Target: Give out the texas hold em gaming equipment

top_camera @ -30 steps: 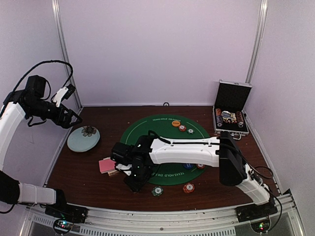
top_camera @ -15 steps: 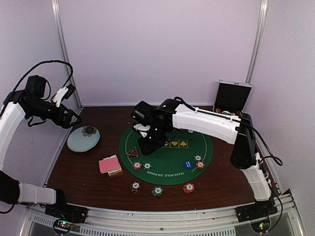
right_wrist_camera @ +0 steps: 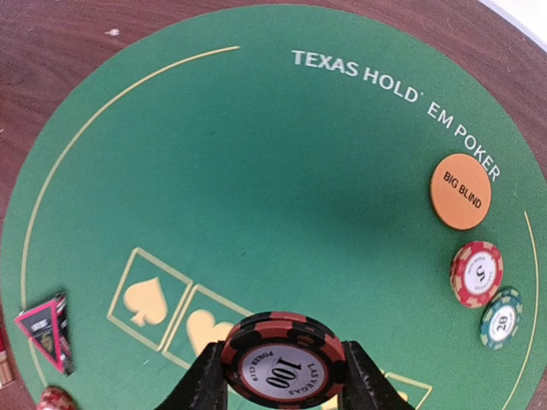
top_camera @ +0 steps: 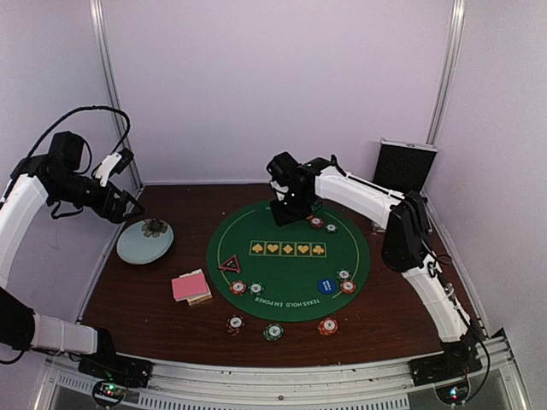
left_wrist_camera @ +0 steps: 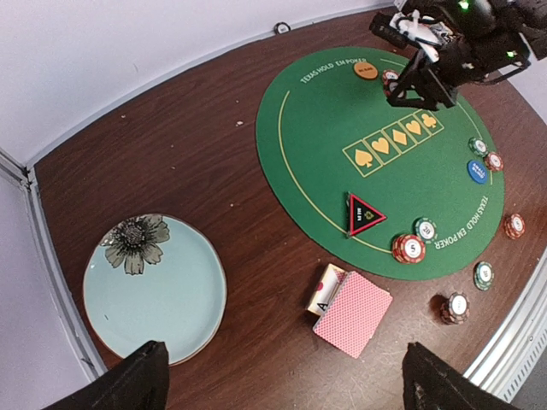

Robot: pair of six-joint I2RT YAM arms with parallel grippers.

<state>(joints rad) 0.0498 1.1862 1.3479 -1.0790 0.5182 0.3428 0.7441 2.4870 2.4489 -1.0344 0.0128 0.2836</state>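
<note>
The main risk is the release. The right gripper (right_wrist_camera: 284, 376) is clenched on a black and red "100" poker chip (right_wrist_camera: 284, 357), pinched by its rim, with the face turned toward the wrist camera. It appears to hang clear above the green Texas Hold'em mat (right_wrist_camera: 256, 162). Let go from that height nearly flat, the chip would likely land flat or bounce a little. It could also strike the pieces already laid at the far right of the mat: the orange Big Blind button (right_wrist_camera: 461, 191), the red and white chip (right_wrist_camera: 476, 273) and the green chip (right_wrist_camera: 501, 318) just beside it. A thin rim grip may also let the chip twist or slip out early.

The held chip sits squarely between the jaws, over the far half of the mat, left of that button group. The card outlines lie beneath it.

The left gripper (left_wrist_camera: 286, 389) hangs high at the left with its jaws spread apart and nothing between them, over the bench beside the pale blue dish (left_wrist_camera: 184, 299). The red-backed cards (left_wrist_camera: 352, 313) and the triangular marker (left_wrist_camera: 365, 213) lie untouched at the near left of the mat.
</note>
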